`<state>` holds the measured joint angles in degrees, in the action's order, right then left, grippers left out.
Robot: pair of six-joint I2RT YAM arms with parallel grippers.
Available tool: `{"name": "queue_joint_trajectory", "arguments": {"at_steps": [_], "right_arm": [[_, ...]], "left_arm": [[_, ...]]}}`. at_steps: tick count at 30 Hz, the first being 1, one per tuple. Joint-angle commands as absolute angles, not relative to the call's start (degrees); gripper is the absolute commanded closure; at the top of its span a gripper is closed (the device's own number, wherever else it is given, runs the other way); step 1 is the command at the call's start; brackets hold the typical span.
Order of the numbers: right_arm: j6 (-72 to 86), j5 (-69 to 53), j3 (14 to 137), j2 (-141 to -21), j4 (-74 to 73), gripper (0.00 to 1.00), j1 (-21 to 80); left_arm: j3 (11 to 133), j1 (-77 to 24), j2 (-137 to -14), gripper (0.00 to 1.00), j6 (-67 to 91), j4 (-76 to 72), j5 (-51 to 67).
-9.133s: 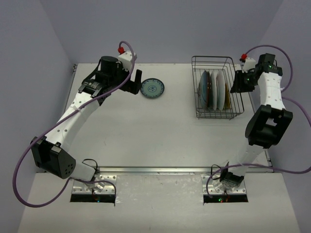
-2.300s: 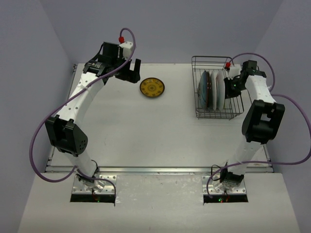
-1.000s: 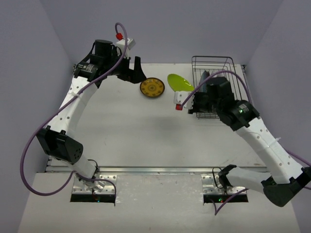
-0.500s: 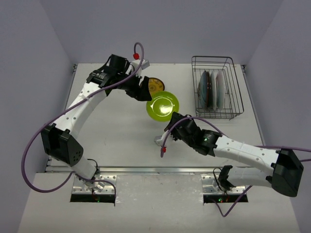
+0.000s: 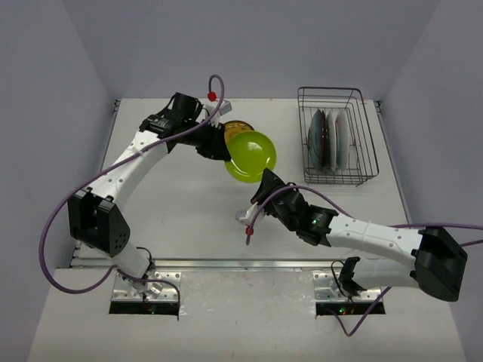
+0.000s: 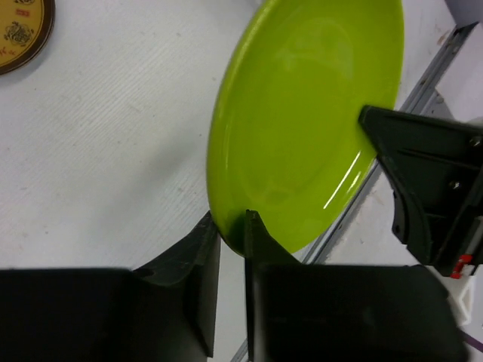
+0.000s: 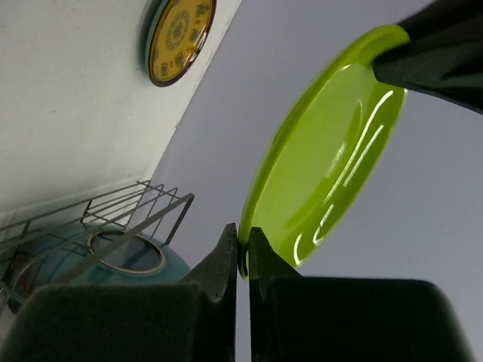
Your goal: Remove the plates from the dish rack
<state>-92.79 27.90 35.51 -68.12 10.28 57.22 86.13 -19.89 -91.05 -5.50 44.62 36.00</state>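
Note:
A lime green plate (image 5: pixel 251 154) hangs tilted above the table's middle, held at opposite rims by both grippers. My left gripper (image 5: pixel 223 153) is shut on its left rim; in the left wrist view the lime green plate (image 6: pixel 309 121) takes up the upper middle of the frame, with my left gripper (image 6: pixel 230 225) pinching its near edge. My right gripper (image 5: pixel 264 179) is shut on the near rim, and the right wrist view shows my right gripper (image 7: pixel 243 243) clamped on the lime green plate (image 7: pixel 332 151). The dish rack (image 5: pixel 329 89) stands back right with a teal-blue plate (image 5: pixel 318 139) and a pale plate (image 5: pixel 340 138) upright inside.
A yellow-orange plate (image 5: pixel 235 127) lies flat on the table behind the green one, partly hidden by it. A metal strip (image 5: pixel 249 264) runs along the table's near edge. Walls close in at the left, back and right.
The left gripper has shut on the green plate's rim. The plate, still in the right gripper, has risen a little and tilted toward the back, covering more of the yellow-orange plate.

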Motion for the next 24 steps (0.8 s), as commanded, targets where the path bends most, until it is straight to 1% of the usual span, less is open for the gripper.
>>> {"name": "queue_joint_trajectory", "arguments": {"at_steps": [1,2,4,6,10,12,13,16,20,24], "right_arm": [[-94.36,29.74,35.39,-66.67,20.92,0.93,57.54],[-93.71,29.98,35.35,-66.43,20.37,0.85,57.57],[-91.36,30.66,35.65,-65.83,17.9,0.67,57.49],[-89.13,31.17,35.75,-64.57,15.6,0.54,57.49],[-83.93,32.37,36.04,-62.17,11.88,0.14,57.15],[-80.73,33.06,37.01,-61.05,8.3,0.04,56.27],[-78.63,33.23,37.78,-60.7,6.84,0.02,55.68],[-67.54,32.64,43.29,-59.93,-1.28,0.01,51.46],[-45.93,27.77,53.4,-60.31,-17.23,0.01,42.96],[-31.81,23.18,58.63,-60.67,-23.42,0.01,35.6]], "left_arm": [[84.36,-19.39,-91.41,1.0,-5.4,41.24,41.65],[83.76,-18.91,-91.49,1.0,-4.43,40.26,43.09],[83.1,-17.78,-91.86,1.0,-2.27,37.74,44.82],[83.79,-17.0,-92.75,1.0,-0.84,36.06,44.37],[87.0,-15.99,-96.46,1.0,2.25,33.46,42.29],[90.29,-15.06,-99.29,1.0,3.7,32.73,40.8],[91.42,-14.54,-101.63,1.0,4.59,32.23,40.23],[95.91,-12.07,-107.28,1.0,8.13,29.82,39.72],[101.12,-9.03,-114.76,1.0,12.41,26.75,39.64],[110.24,-7.81,-124.5,1.0,13.81,27.22,39.31]]}}
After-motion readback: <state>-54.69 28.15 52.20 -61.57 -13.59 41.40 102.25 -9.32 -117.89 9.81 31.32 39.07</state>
